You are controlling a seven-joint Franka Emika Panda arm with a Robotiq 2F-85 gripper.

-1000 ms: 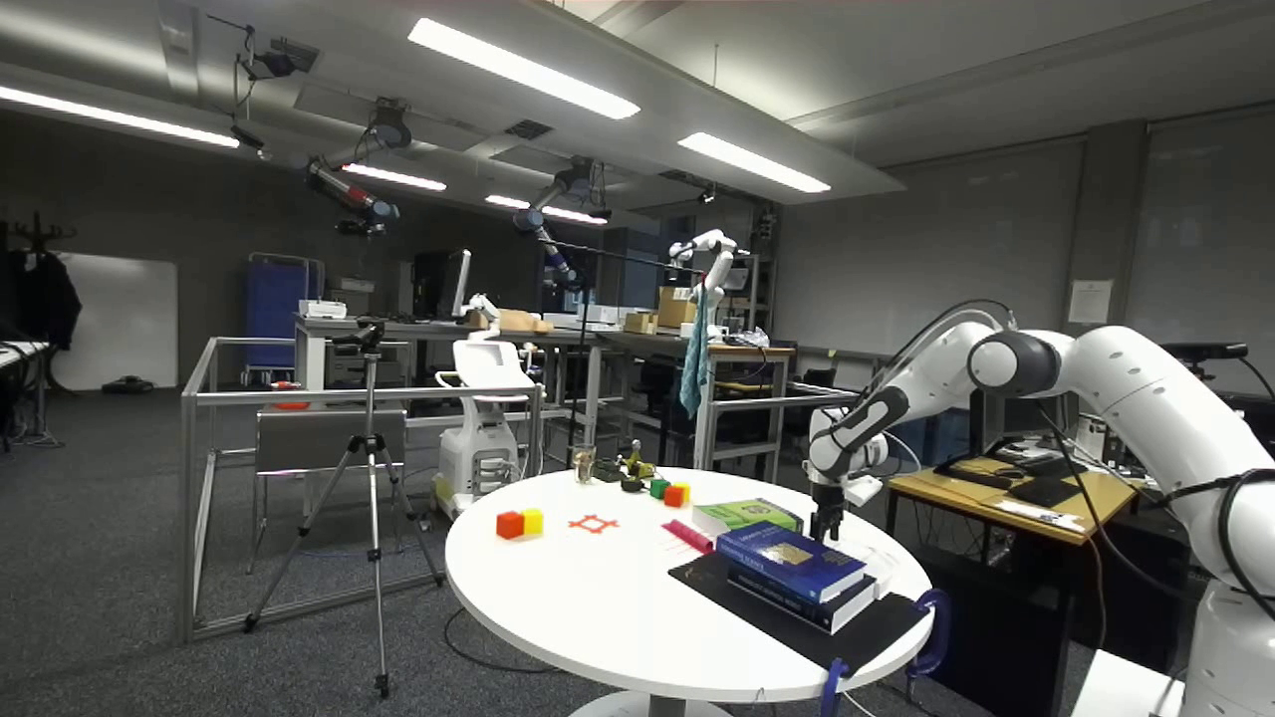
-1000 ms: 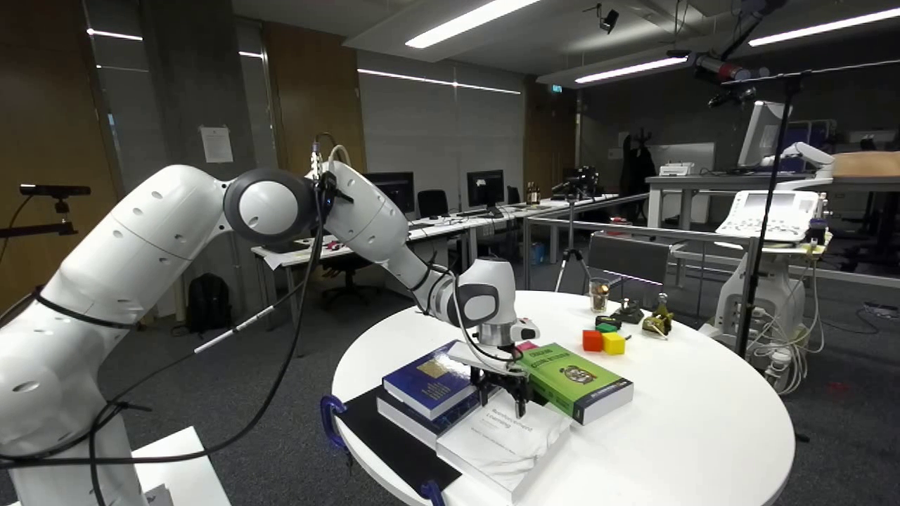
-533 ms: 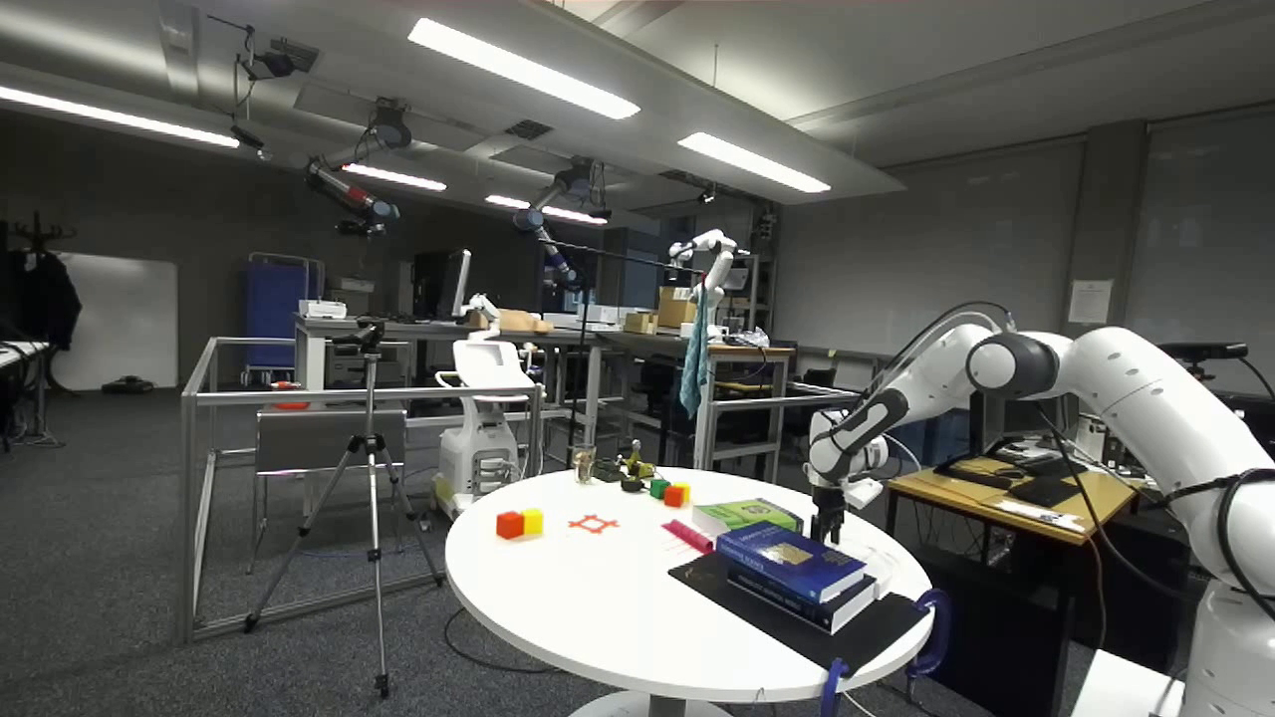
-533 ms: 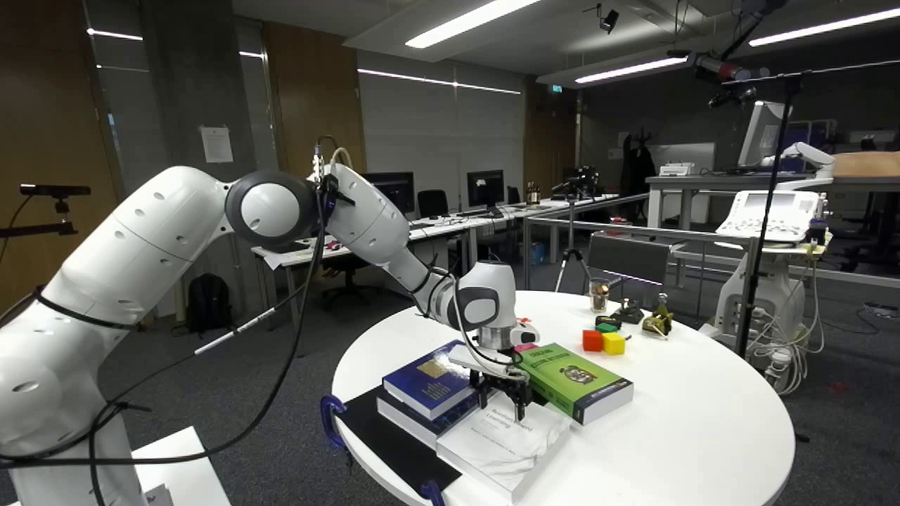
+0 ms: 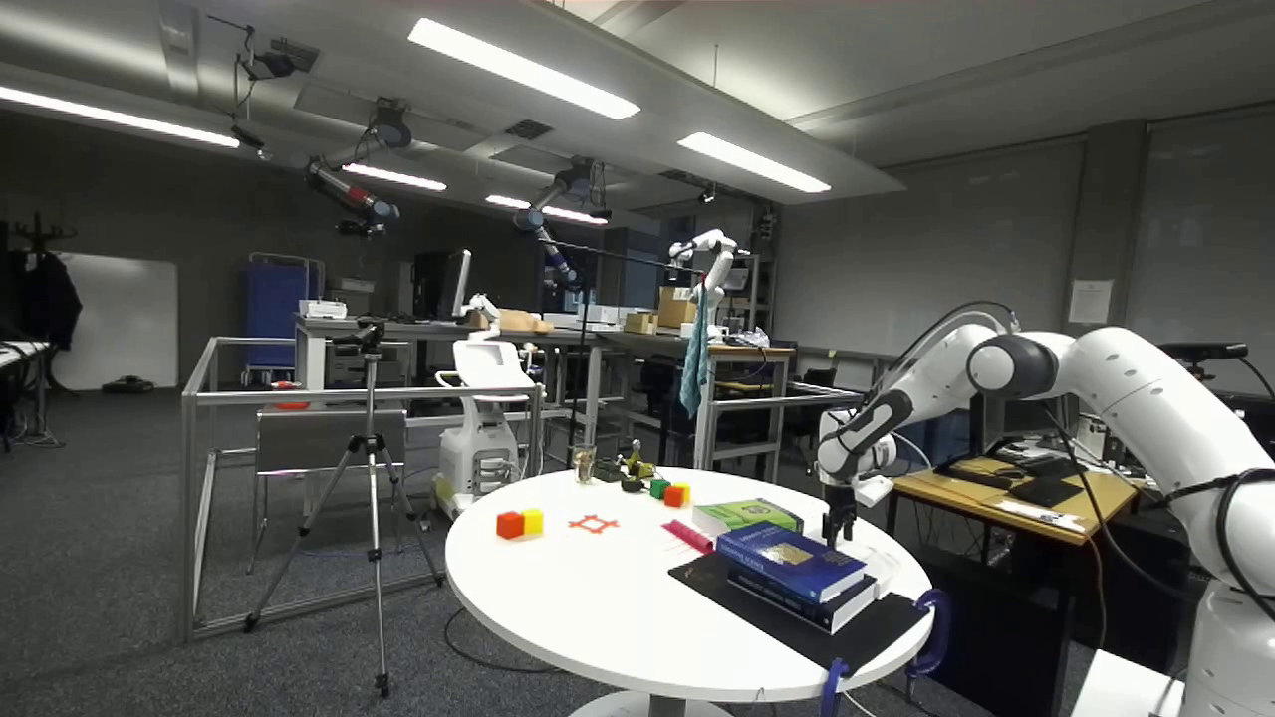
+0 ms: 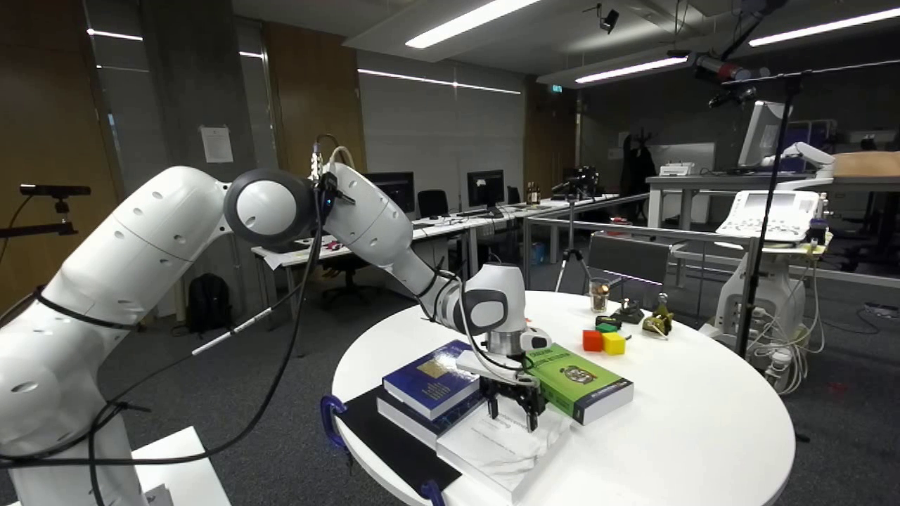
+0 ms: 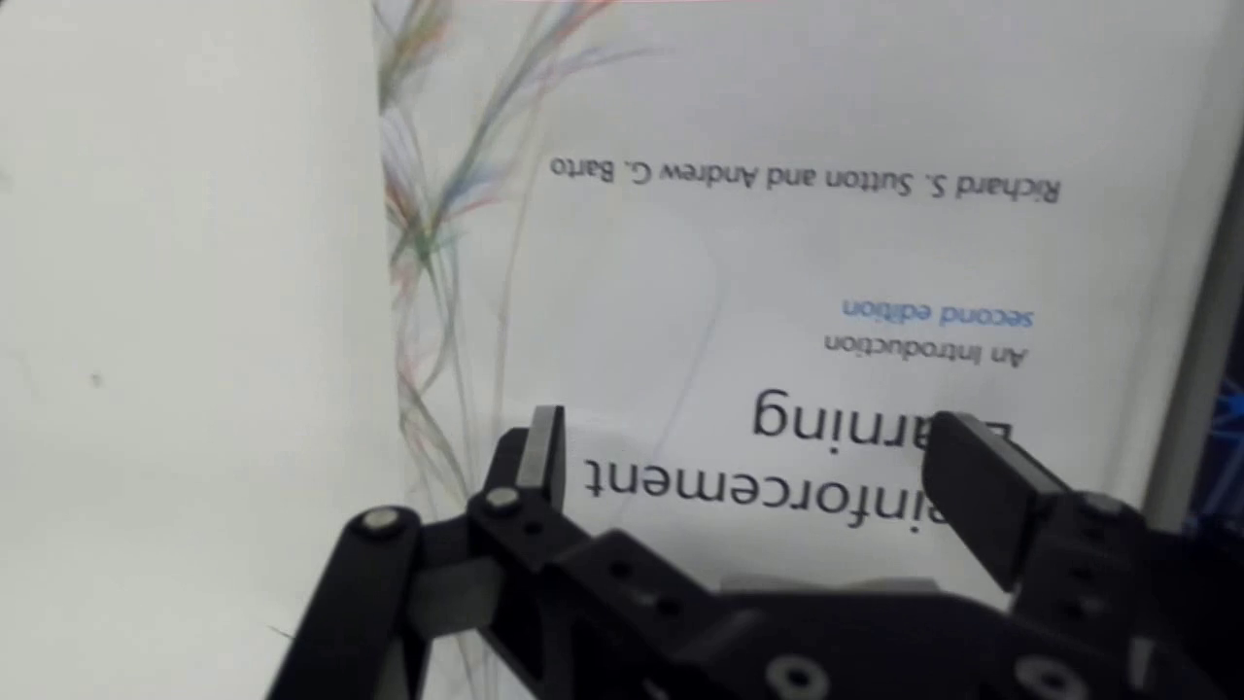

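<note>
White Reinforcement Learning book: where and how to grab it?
Likely the long edge of the white book facing away from the blue books, coming from that side: they crowd the opposite one. The book looks wider than the gap between the fingers, so pinch its thickness. It lies flat, so that edge may need lifting first.

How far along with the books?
Looks done: the blue book lies on a darker book. In hand: the gripper hangs open over the white book, holding nothing. Possibly left: gripping the white book, which lies beside that pair; the green book also lies off it.
</note>
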